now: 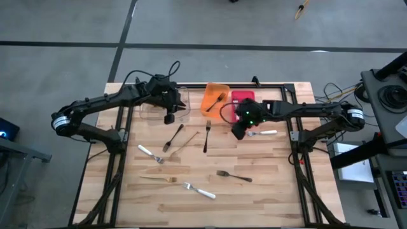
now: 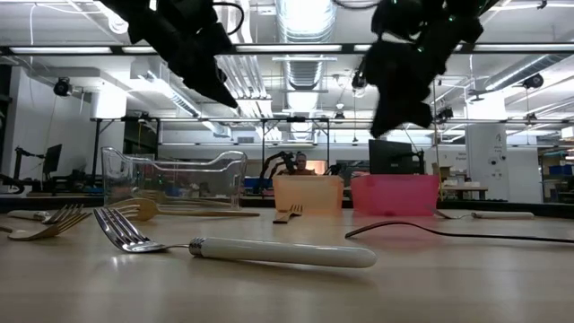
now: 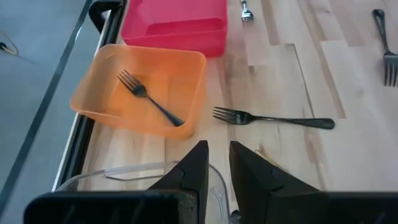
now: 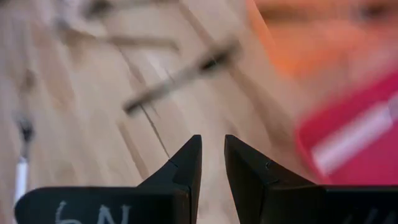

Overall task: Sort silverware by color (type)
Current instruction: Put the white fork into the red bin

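Observation:
Silverware lies scattered on the wooden table (image 1: pixel 267 191): black forks (image 1: pixel 207 137) (image 1: pixel 234 176), gold ones (image 1: pixel 184 142) (image 1: pixel 160 179), and white-handled ones (image 1: pixel 151 154) (image 1: pixel 200 191) (image 1: pixel 263 133). One black fork (image 3: pixel 149 99) leans in the orange bin (image 3: pixel 93 102). My left gripper (image 1: pixel 170 118) hangs above the near edge of the clear bin (image 1: pixel 159 109), fingers (image 3: pixel 194 163) a narrow gap apart and nothing between them. My right gripper (image 1: pixel 237 132) hovers just in front of the red bin (image 1: pixel 243 99), beside a white-handled fork, also slightly open and empty (image 4: pixel 213 152).
The clear, orange and red bins stand in a row along the table's far edge. A black frame rail (image 1: pixel 191 87) runs behind them. Bare wood lies near the front edge and at the right side of the table.

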Controlling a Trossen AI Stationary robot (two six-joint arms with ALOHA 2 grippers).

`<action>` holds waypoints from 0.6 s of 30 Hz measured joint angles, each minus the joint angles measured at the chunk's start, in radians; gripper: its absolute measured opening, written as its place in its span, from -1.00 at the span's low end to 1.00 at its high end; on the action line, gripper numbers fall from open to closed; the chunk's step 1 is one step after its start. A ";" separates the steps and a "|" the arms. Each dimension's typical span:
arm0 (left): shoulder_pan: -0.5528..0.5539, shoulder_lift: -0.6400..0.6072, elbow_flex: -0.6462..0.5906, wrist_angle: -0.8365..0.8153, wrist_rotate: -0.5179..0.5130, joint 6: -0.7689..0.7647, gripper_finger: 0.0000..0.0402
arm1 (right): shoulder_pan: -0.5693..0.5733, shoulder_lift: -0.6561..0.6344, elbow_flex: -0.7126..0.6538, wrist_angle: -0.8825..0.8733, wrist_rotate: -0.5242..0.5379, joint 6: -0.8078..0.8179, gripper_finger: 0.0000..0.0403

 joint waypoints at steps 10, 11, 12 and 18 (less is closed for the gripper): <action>0.000 0.000 0.000 0.028 0.000 0.035 -0.76 | 0.000 0.004 0.000 -0.456 0.002 -0.060 -0.70; 0.000 0.000 0.000 0.033 0.000 0.035 -0.76 | 0.000 0.004 0.000 -0.494 0.001 -0.110 -0.70; 0.000 0.000 0.000 0.035 0.000 0.035 -0.76 | 0.000 0.005 0.000 -0.525 0.002 -0.166 -0.70; 0.000 0.000 0.000 0.038 -0.002 0.056 -0.76 | 0.000 0.005 -0.032 -0.539 0.050 -0.428 -0.70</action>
